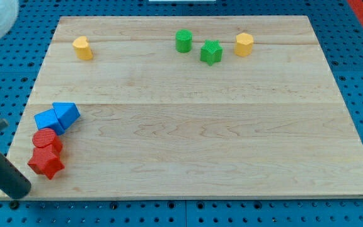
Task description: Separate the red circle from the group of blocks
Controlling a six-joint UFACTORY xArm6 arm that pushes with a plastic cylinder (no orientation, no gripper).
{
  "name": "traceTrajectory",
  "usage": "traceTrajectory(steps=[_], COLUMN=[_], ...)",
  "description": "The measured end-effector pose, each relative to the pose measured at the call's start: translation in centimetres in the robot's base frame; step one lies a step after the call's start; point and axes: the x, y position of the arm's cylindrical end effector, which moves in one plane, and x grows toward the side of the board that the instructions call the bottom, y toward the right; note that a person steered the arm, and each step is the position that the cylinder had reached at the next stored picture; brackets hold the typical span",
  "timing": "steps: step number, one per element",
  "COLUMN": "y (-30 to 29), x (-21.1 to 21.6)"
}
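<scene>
At the view's bottom-left, my tip (19, 191) sits beside red star (45, 163).

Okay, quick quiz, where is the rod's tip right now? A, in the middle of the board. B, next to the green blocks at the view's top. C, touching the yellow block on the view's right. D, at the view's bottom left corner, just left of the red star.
D: my tip sits at the board's bottom left corner, just left of the red star, with the red circle above that star.
</scene>
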Motion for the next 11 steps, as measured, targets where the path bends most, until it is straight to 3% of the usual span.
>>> traceTrajectory(steps=[1, 3, 5, 8, 11], y=[0.4, 7.8, 3.8, 3.8, 7.5], x=[-4.0, -7.0, -10.3, -17.5, -20.8])
